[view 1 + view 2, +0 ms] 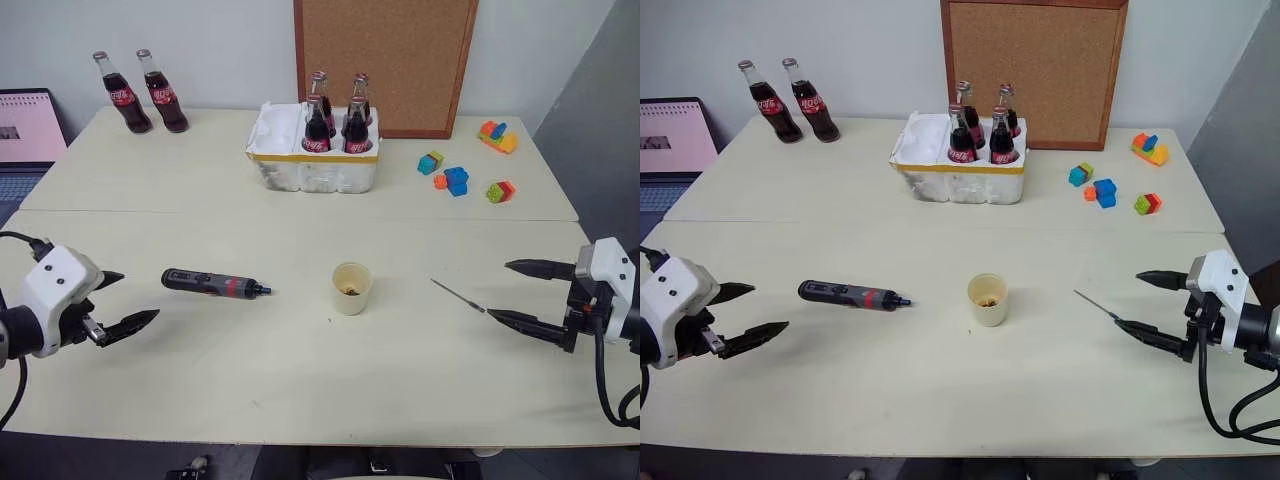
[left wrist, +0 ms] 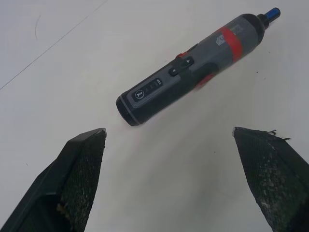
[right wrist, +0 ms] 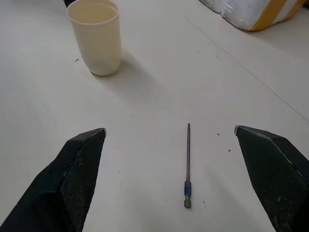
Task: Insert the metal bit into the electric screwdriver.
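The electric screwdriver (image 1: 214,284) lies flat on the cream table left of centre, black with a red band and a small blue tip pointing right; it also appears as the screwdriver (image 2: 193,67) in the left wrist view. My left gripper (image 1: 132,297) hovers open just left of its rear end, apart from it. The metal bit (image 1: 458,296), a thin grey rod, lies on the table to the right; in the right wrist view the bit (image 3: 187,164) rests between the fingers' lines. My right gripper (image 1: 512,292) stands open beside it, not touching.
A small cream cup (image 1: 352,288) stands between screwdriver and bit. A white foam box (image 1: 312,165) holding cola bottles sits behind it. Two more bottles (image 1: 140,92) stand far left, coloured blocks (image 1: 455,180) far right, a cork board (image 1: 385,62) against the wall.
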`<state>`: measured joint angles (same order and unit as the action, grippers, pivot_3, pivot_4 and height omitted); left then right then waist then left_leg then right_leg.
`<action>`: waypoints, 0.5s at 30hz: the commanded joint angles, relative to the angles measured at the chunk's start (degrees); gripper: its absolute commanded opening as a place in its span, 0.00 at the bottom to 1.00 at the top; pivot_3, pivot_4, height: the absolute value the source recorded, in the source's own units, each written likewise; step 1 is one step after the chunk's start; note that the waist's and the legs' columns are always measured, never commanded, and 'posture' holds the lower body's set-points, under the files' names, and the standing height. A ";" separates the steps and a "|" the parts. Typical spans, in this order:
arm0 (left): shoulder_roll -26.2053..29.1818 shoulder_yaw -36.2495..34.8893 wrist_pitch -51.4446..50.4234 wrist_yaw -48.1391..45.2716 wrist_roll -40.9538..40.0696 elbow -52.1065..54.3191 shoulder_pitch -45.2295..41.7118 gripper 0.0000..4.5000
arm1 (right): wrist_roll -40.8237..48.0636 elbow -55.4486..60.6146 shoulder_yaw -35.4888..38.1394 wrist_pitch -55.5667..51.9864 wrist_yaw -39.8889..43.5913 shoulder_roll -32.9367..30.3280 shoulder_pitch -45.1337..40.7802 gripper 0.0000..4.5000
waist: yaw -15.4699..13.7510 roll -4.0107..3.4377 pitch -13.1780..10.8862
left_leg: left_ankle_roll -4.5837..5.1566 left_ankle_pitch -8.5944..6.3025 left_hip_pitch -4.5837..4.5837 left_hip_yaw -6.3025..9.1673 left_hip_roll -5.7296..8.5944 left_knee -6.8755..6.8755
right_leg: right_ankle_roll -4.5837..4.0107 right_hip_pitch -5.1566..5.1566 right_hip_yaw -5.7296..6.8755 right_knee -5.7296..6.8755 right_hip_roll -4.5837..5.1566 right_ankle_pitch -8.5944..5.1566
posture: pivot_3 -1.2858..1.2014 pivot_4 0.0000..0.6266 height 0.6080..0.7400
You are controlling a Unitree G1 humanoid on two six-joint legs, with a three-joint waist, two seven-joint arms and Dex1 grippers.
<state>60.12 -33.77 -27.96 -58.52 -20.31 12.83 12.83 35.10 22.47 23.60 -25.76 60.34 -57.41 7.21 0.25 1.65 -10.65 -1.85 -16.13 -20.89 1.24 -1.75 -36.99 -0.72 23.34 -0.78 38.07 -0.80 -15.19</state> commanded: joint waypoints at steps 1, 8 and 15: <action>1.12 -1.85 0.80 -0.91 -0.55 0.36 -1.28 0.97 | 0.33 1.57 0.84 0.15 0.31 0.21 -0.69 1.00 | 0.01 0.00 0.00 | 0.00 0.00 0.00 0.00 0.00 0.00 | 0.00 0.00 0.00 0.00 0.00 0.00 | 0.52 0.24 1.00; 0.03 -1.28 1.71 -2.18 -2.63 2.12 -3.84 0.97 | -0.98 1.41 -0.55 0.80 0.67 -0.10 -0.84 1.00 | 0.02 0.00 0.00 | 0.00 0.00 0.01 -0.01 0.00 -0.01 | 0.00 0.00 0.01 0.02 0.00 0.00 | 0.52 0.24 1.00; 1.20 6.43 3.70 -2.93 -0.71 6.75 -5.68 0.97 | -0.27 3.27 -2.99 -0.31 -1.70 1.99 -3.18 1.00 | 0.03 -0.01 0.01 | -0.01 0.00 0.02 -0.01 0.01 -0.02 | 0.01 0.00 -0.05 0.05 0.00 0.01 | 0.52 0.24 1.00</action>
<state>60.59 -28.39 -24.55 -61.59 -20.32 17.17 9.12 34.47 23.88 20.63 -25.78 59.60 -55.95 5.23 0.28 1.64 -10.64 -1.85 -16.13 -20.87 1.24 -1.75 -37.01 -0.71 23.34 -0.82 38.11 -0.80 -15.19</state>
